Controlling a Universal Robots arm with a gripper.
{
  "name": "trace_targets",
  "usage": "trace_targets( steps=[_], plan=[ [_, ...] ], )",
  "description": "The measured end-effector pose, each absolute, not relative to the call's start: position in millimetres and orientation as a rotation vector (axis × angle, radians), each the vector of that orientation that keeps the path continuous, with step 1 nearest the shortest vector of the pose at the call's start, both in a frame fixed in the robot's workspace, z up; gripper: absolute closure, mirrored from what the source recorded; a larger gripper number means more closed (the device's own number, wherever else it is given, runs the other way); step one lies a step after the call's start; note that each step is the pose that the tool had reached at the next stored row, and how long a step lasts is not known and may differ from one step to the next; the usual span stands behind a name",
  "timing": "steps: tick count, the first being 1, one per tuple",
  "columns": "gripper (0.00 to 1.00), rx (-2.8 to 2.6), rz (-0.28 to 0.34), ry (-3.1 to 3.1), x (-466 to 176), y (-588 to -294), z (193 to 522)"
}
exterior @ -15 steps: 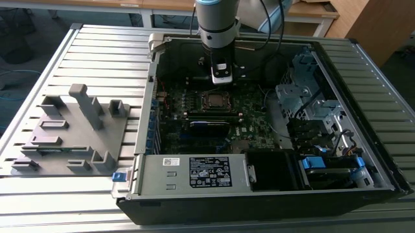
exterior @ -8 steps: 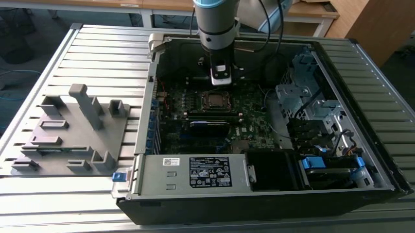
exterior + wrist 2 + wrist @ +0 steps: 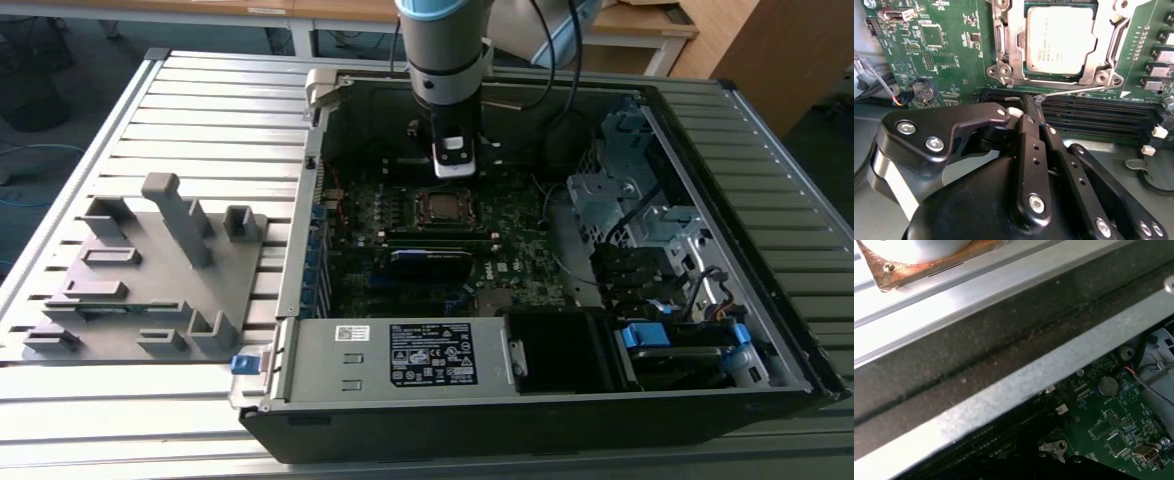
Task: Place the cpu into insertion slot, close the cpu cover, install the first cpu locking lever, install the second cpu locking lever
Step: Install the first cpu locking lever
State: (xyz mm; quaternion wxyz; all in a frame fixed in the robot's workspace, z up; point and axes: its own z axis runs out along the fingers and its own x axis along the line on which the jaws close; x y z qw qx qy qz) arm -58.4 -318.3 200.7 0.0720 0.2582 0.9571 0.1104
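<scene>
Gripper: my gripper (image 3: 1031, 106) is clenched, its two black fingers pressed together with no gap that I can see.
Touching: my fingertips meet the hooked end of a thin wire lever (image 3: 1074, 91). It is not pinched between them.
Gripper's place: in the exterior view I hang inside the open case (image 3: 534, 430), just beside the chip.
Fixture: one grey plastic fixture (image 3: 147, 270), on the slatted table (image 3: 214, 90) near its edge at the exterior view's left.
Battery: one coin battery (image 3: 922, 91), near an edge of the green board (image 3: 949, 55).
Chip: one chip (image 3: 1060, 40), silvery face up, lying flat inside the cover's cut-out.
Cover: one cover (image 3: 1015, 47), a silvery frame lying down flat around the chip.
Memory slots: long black memory slots (image 3: 1094, 120) between the chip and my fingers, with two white clips (image 3: 1160, 131) at one end.
Writing: grey print on the chip's face, white lettering on the board, and two black-and-white stickers (image 3: 434, 355) on the grey box (image 3: 340, 375) in the case.
</scene>
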Motion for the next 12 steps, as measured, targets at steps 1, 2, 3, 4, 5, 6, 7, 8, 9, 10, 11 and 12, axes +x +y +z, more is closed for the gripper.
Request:
trace_targets(
  steps=[1, 2, 3, 4, 5, 6, 7, 8, 9, 10, 11, 12],
  plan=[
    [0.9, 0.776, 0.332, 2.876, -58.4, -318.3, 200.4],
    [0.9, 0.776, 0.332, 2.876, -58.4, -318.3, 200.1],
    [0.9, 0.776, 0.332, 2.876, -58.4, -318.3, 199.9],
    [0.9, 0.776, 0.332, 2.876, -58.4, -318.3, 199.7],
    [0.9, 0.776, 0.331, 2.876, -58.4, -318.3, 199.5],
    [0.9, 0.776, 0.33, 2.876, -58.4, -318.2, 199.3],
    [0.9, 0.776, 0.329, 2.876, -58.4, -318.3, 199.3],
    [0.9, 0.776, 0.328, 2.876, -58.4, -318.3, 199.3],
    [0.9, 0.776, 0.328, 2.876, -58.4, -318.3, 199.3],
    [0.9, 0.775, 0.327, 2.876, -58.4, -318.3, 199.3],
    [0.9, 0.775, 0.325, 2.876, -58.3, -318.2, 199.1],
    [0.9, 0.775, 0.322, 2.875, -58.3, -318.2, 199.1]
  ],
)
